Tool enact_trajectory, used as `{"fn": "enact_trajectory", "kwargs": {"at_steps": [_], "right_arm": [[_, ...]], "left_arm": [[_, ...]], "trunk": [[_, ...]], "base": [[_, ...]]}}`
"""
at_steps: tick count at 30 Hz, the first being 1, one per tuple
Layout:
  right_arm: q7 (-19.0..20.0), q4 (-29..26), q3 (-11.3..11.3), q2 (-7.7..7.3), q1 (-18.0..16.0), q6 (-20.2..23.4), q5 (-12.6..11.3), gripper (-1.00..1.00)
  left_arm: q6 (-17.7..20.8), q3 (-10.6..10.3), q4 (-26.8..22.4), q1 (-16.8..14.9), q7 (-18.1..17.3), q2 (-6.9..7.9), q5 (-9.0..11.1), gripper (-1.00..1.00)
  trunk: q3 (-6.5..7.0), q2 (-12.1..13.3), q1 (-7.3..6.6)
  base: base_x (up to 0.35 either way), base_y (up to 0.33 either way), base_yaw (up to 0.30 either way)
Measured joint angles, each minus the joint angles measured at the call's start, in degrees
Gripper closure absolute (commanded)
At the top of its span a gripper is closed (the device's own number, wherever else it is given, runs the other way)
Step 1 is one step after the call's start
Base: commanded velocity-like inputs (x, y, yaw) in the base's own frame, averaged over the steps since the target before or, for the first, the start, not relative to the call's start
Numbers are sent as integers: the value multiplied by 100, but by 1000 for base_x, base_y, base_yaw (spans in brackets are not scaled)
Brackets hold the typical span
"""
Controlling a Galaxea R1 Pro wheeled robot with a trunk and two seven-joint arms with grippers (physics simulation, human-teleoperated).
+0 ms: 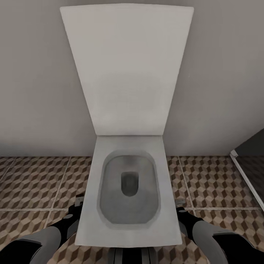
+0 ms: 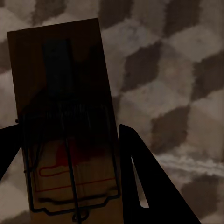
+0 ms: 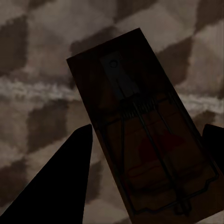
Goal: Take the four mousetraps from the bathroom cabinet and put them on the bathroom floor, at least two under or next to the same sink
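In the left wrist view a brown wooden mousetrap (image 2: 65, 93) with dark wire parts sits between the two dark fingers of my left gripper (image 2: 70, 128), which is shut on it above the cube-patterned bathroom floor (image 2: 177, 84). My right gripper (image 3: 148, 128) is likewise shut on a second mousetrap (image 3: 126, 93), held over the tiles (image 3: 42, 56). In the head view both arms reach down beside the toilet, with the left gripper (image 1: 78, 201) and right gripper (image 1: 179, 201) partly hidden by the bowl. The cabinet and the bathroom sink are out of view.
A white toilet (image 1: 128, 154) with its lid raised stands directly ahead against a grey wall (image 1: 33, 73). Patterned floor tiles (image 1: 36, 183) spread to both sides. A glass panel with a pale frame (image 1: 244, 176) stands at the right edge.
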Motion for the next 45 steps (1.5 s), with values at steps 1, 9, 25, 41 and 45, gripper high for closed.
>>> {"fn": "enact_trajectory", "kwargs": {"at_steps": [1, 9, 25, 41, 45], "right_arm": [[1, 0, 0, -3, 0, 0, 0, 100], [0, 0, 0, -13, 0, 0, 0, 100], [7, 0, 1, -17, 0, -1, 6, 100], [7, 0, 6, -22, 0, 0, 16, 100], [7, 0, 5, -23, 0, 0, 12, 100]], "left_arm": [[0, 0, -1, 0, 0, 0, 0, 100], [1, 0, -1, 0, 0, -1, 0, 100], [-2, 0, 0, 0, 0, -1, 1, 100], [1, 0, 0, 0, 0, -1, 0, 100], [0, 0, 1, 0, 0, -1, 0, 100]], "trunk": [[0, 0, 0], [0, 0, 0], [0, 0, 0], [0, 0, 0], [0, 0, 0]], "base": [[14, 0, 0], [5, 0, 0], [0, 0, 0], [0, 0, 0], [0, 0, 0]]}}
